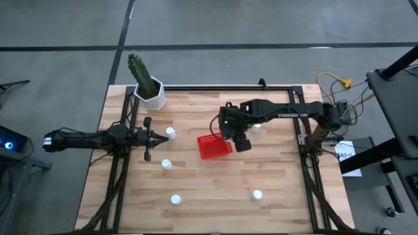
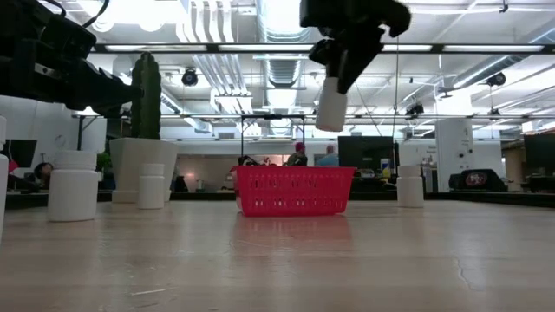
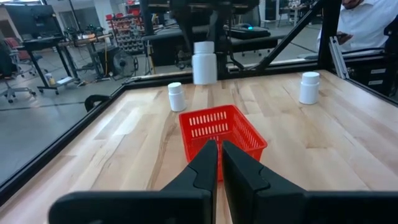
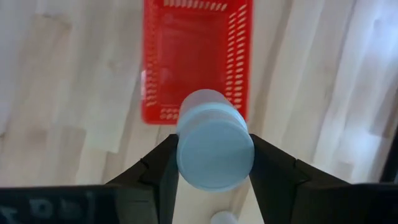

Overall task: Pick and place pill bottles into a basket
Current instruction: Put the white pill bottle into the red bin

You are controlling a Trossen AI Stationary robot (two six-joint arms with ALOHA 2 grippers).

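My right gripper (image 2: 342, 65) hangs shut on a white pill bottle (image 2: 330, 104), above the right end of the red mesh basket (image 2: 293, 191) as the low view shows it. In the right wrist view the basket (image 4: 196, 62) lies below and beyond the held bottle (image 4: 214, 140). Other pill bottles stand upright on the wooden table (image 1: 170, 132) (image 1: 166, 164) (image 1: 176, 199). My left gripper (image 3: 219, 155) waits shut at the table's left side, pointing level at the basket (image 3: 222, 134). My right gripper pinches the bottle's cap end (image 4: 185, 146) between its two fingers (image 4: 163, 168), one on each side. The fingers come from above, pointing steeply down. The bottle hangs below them, slightly tilted and lifted clear, well above the basket's rim (image 2: 295, 170).
A white pot with a cactus (image 1: 149, 88) stands at the table's far left corner. More bottles (image 1: 256, 128) stand at the near right (image 1: 257, 194) and past the basket. Black frame rails run along the table's sides (image 1: 307, 170). People and desks show in the room beyond.
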